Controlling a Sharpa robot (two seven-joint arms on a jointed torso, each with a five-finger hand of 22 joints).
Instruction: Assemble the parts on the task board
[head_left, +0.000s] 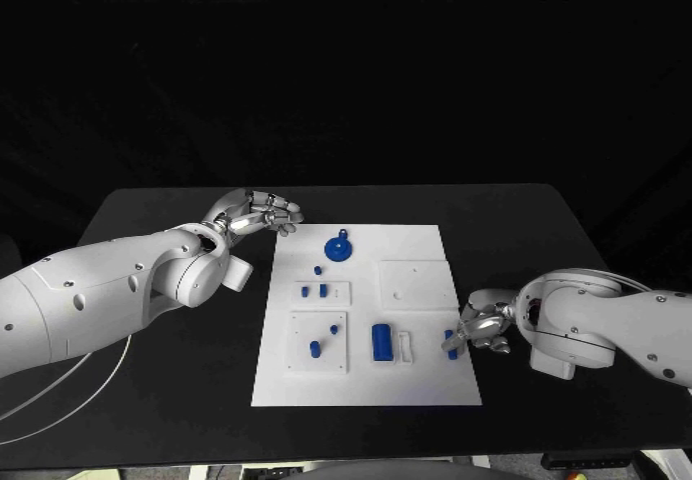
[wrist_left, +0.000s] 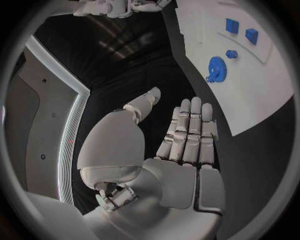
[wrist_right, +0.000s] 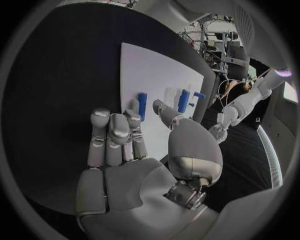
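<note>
Where the task board (head_left: 433, 385) meets its near right edge, the right hand (head_left: 483, 328) rests just beside a small blue part (head_left: 450, 344), its fingers loosely spread and close to the piece; whether they actually pinch it cannot be told. That part is elongate, its long axis running roughly near-to-far. Beside it, further in on the board, stands the larger blue block (head_left: 382, 342), likewise aligned near-to-far, and a small blue peg (head_left: 316, 349) sits in the near left square. Judged from this, the step in hand is picking up the edge part (a firm pinch comes next). Farther off lies the round blue gear (head_left: 336, 248), and beyond the board's far left corner the left hand (head_left: 263, 215) hovers, fingers apart, holding nothing.
</note>
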